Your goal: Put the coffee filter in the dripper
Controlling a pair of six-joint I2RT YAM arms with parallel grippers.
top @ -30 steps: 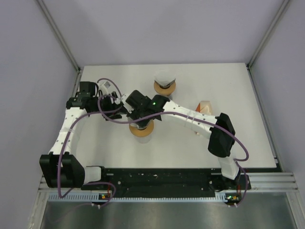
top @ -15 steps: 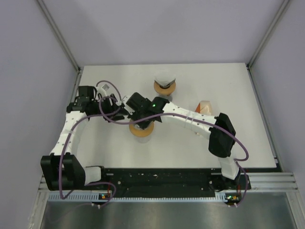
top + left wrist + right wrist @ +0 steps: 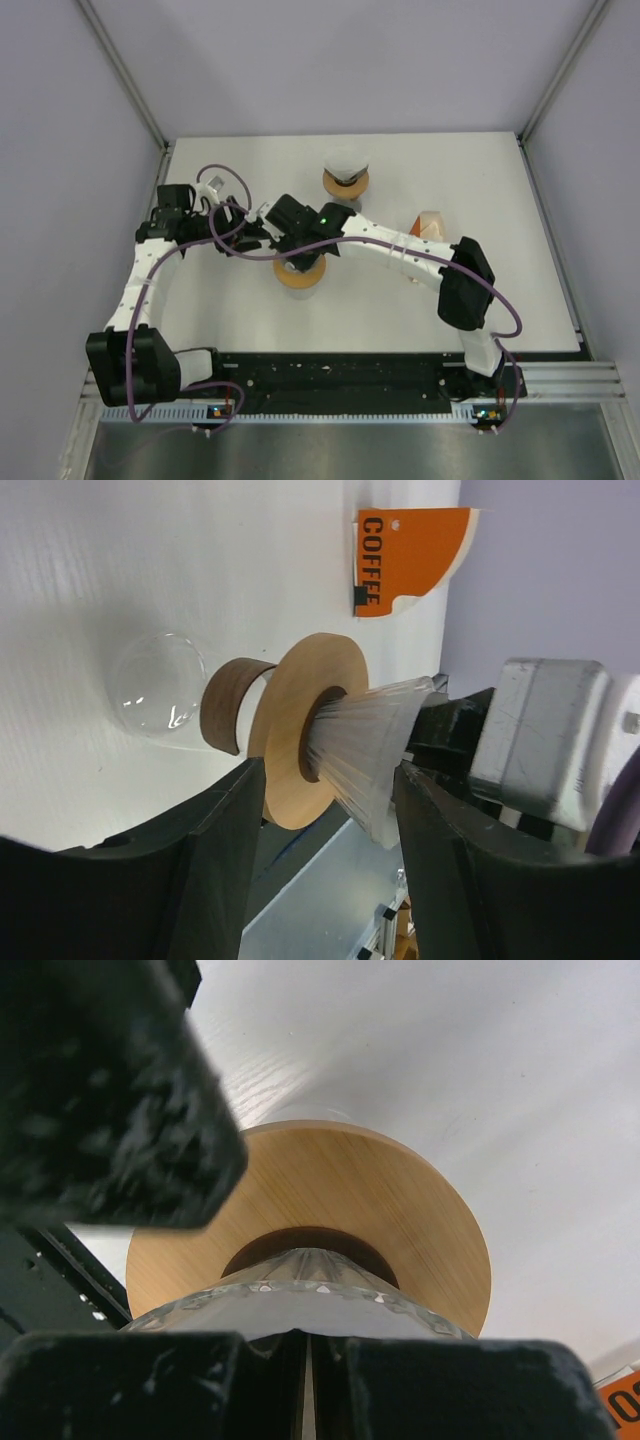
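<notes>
The dripper (image 3: pixel 303 276), a ribbed glass cone in a wooden ring on a glass base, stands mid-table; it also shows in the left wrist view (image 3: pixel 295 715) and the right wrist view (image 3: pixel 410 1210). The coffee filter (image 3: pixel 300 1312) lies as a pale grey sheet inside the cone, its edge pinched between my right fingers. My right gripper (image 3: pixel 288 238) (image 3: pixel 308 1350) hangs right over the cone, shut on that edge. My left gripper (image 3: pixel 245 232) (image 3: pixel 328 785) is open and empty, a little to the left of the dripper and pointing at it without touching.
A second dripper (image 3: pixel 345 173) with a white filter in it stands at the back centre. An orange "COFFEE" filter pack (image 3: pixel 430 224) (image 3: pixel 410 550) lies to the right, beside the right arm. The table's left edge is close to the left arm.
My left gripper has stayed beside the dripper. The right gripper has stayed over the cone.
</notes>
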